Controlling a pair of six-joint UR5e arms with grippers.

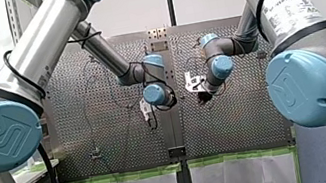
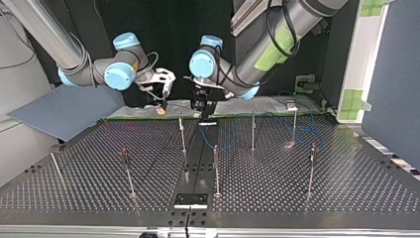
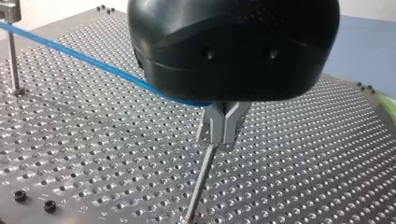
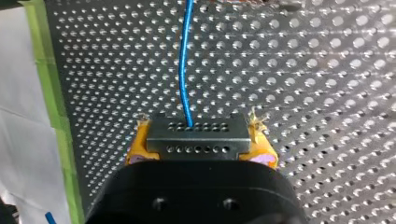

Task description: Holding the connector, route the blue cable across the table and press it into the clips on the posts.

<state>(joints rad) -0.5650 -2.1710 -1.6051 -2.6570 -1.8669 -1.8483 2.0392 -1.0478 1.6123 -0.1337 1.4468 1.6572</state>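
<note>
Connector [image 4: 196, 128] sat clamped between the yellow pads [image 4: 135, 148] of the right gripper [image 4: 200, 149]: a grey block with two rows of small holes. Blue cable [image 4: 183, 70] left its upper face and ran straight ahead over the perforated table [image 4: 303, 93], whose edge beside the gripper carried a strip of green tape [image 4: 51, 93].

In the left wrist view, the same cable ran in a straight line from a clip [image 3: 10, 10] on a far post [image 3: 14, 60] and vanished behind the black body of the left gripper [image 3: 225, 133]. Its metal fingers [image 3: 215, 123] were pressed together right over the top of a near post [image 3: 201, 182]. Whether they pinched the cable couldn't be told.

In the top view, both grippers hung close together at the table's far edge near the middle, the right one at the view's left. Other thin posts [image 2: 252, 131] stood well apart across the table.
</note>
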